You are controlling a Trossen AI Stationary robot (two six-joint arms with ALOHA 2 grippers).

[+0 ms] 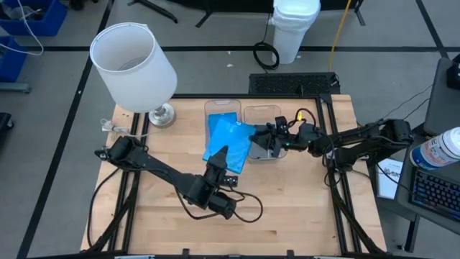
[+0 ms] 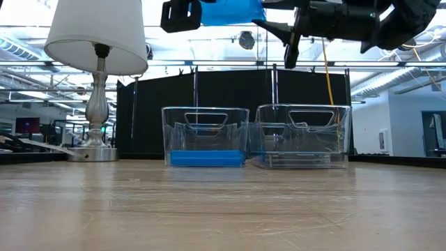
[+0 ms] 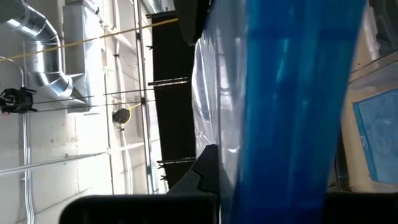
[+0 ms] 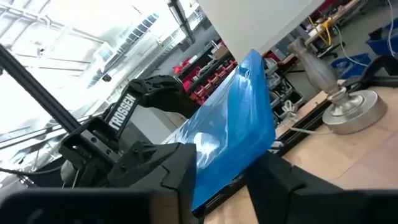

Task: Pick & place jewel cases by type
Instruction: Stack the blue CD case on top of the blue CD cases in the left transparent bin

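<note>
A bright blue jewel case (image 1: 231, 138) (image 2: 233, 10) hangs high above two clear bins, with my left gripper (image 1: 220, 153) (image 2: 182, 14) shut on it. In the right wrist view the case (image 4: 239, 130) runs from the left gripper (image 4: 134, 106) toward the camera. My right gripper (image 1: 264, 137) (image 4: 224, 165) is open, one finger on each side of the case's right-hand end. Whether they touch it, I cannot tell. Another blue case (image 2: 205, 159) lies flat on the floor of the left bin (image 2: 205, 111). My left gripper pinches the blue case between its two fingers at the edge facing the table's near left (image 1: 223, 149). The fingers come about level from the near left. The case (image 3: 292, 106) is lifted clear and juts out past the fingers over the bins.
The right bin (image 2: 303, 115) (image 1: 260, 115) holds flat clear or dark cases (image 2: 300, 160) on its floor. A lamp (image 1: 133, 57) (image 2: 97, 42) with a white shade stands at the table's far left. The near half of the wooden table (image 1: 287, 208) is bare apart from cables.
</note>
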